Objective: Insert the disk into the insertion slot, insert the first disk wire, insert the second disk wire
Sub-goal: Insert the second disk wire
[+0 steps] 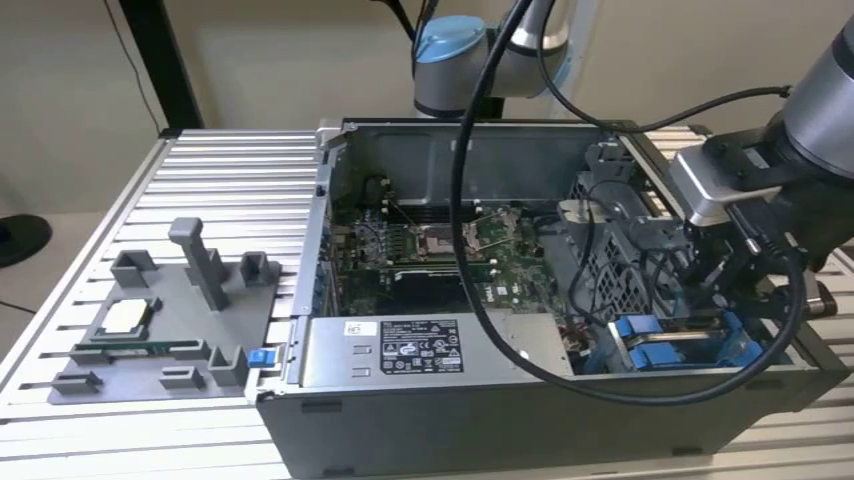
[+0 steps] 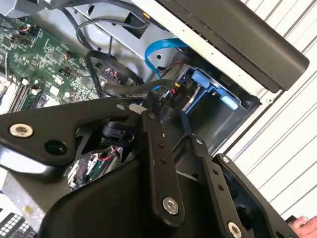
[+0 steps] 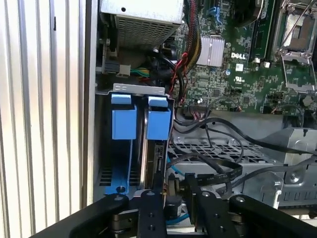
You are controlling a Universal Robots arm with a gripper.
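Nearest the wrist: the gripper (image 3: pixel 173 208) hung low over the case's drive corner, its two black fingers (image 3: pixel 151 215) drawn close around a small dark plug with a black wire (image 3: pixel 218 176) trailing from it. It looked clamped on that plug, though the contact itself was partly hidden. In the second wrist view the same fingers (image 2: pixel 158 148) pointed down toward the bay.

Just beyond the fingertips: the disk (image 3: pixel 154 166) sat edge-up in the insertion slot (image 3: pixel 119 144), its blue carrier tabs (image 3: pixel 158 124) level with the neighbouring blue tab. Seating appeared done; the connector edge faced the gripper.

Judgement on the step in hand, the first wire: keep the plug square to the drive's edge, line it up before pressing, and push straight along the connector's axis. A tilted plug would likely jam or bend. Slack cable beside the perforated cage (image 3: pixel 208 148) could snag a finger.

Farther off: the motherboard (image 3: pixel 247 64) and the power-supply box (image 1: pixel 400 350). In the exterior view the gripper (image 1: pixel 727 290) stood at the case's end on that view's right, above the blue carriers (image 1: pixel 667 340).
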